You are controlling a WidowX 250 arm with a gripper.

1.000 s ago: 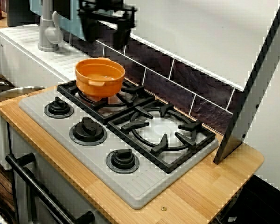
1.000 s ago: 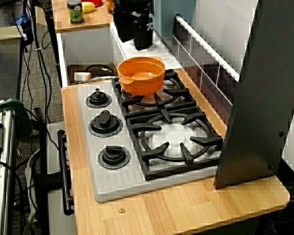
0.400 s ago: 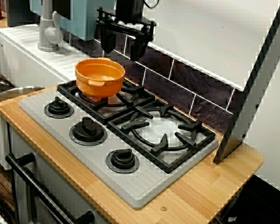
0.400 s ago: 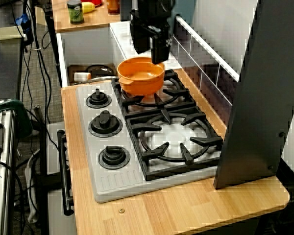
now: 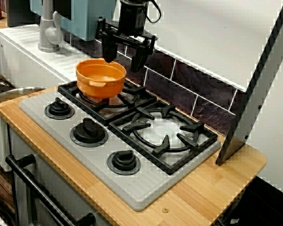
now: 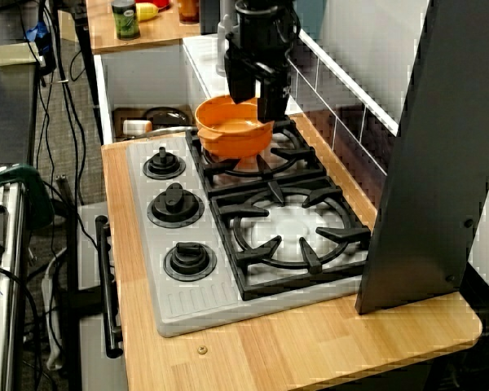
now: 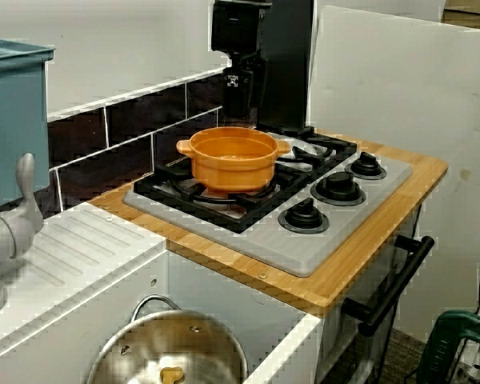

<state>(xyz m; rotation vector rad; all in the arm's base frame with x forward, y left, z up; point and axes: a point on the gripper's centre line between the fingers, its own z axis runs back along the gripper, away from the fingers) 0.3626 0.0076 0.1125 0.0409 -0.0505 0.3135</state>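
An orange pot (image 5: pixel 101 77) with two small handles stands on the rear-left burner of the grey stove (image 5: pixel 146 186). My black gripper (image 5: pixel 122 56) hangs open just above the pot's far rim, close to the tiled wall, with nothing between its fingers. The view from the stove's end shows the gripper (image 6: pixel 253 91) over the back edge of the pot (image 6: pixel 235 125), one finger (image 6: pixel 270 99) near the rim on the wall side. From the sink side, the gripper (image 7: pixel 238 102) stands behind the pot (image 7: pixel 232 158), which hides its fingertips.
The second burner grate (image 5: pixel 162 132) is bare. Three black knobs (image 5: pixel 88 129) line the stove's front. A grey faucet (image 5: pixel 48 28) and a white drainboard sit left of the stove. A steel pot (image 7: pixel 172 356) lies in the sink. A slanted grey panel (image 5: pixel 254 94) stands at the counter's right end.
The gripper has come down and moved right from high near the faucet to just above the pot's far rim. It stays open. The pot has not moved.
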